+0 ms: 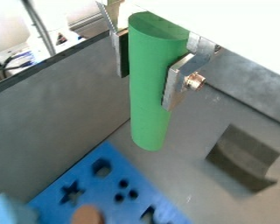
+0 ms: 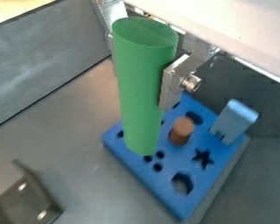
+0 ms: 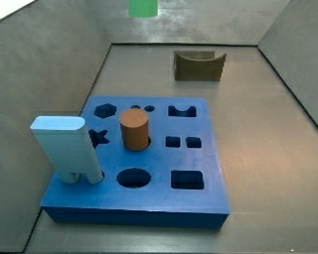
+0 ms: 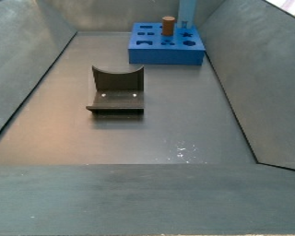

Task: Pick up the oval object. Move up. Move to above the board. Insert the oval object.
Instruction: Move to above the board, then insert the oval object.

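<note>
In both wrist views my gripper is shut on the oval object, a tall smooth bright green peg held upright near its top. Silver fingers press on its two sides. The peg hangs well clear of the floor. Only its lower end shows in a side view, at the upper edge, beyond the far side of the board. The board is a thick blue block with cut-out holes and lies below and to one side of the peg.
A brown cylinder stands in one board hole. A light-blue block stands at the board's edge. The dark fixture sits on the grey floor apart from the board. Sloped grey walls enclose the floor.
</note>
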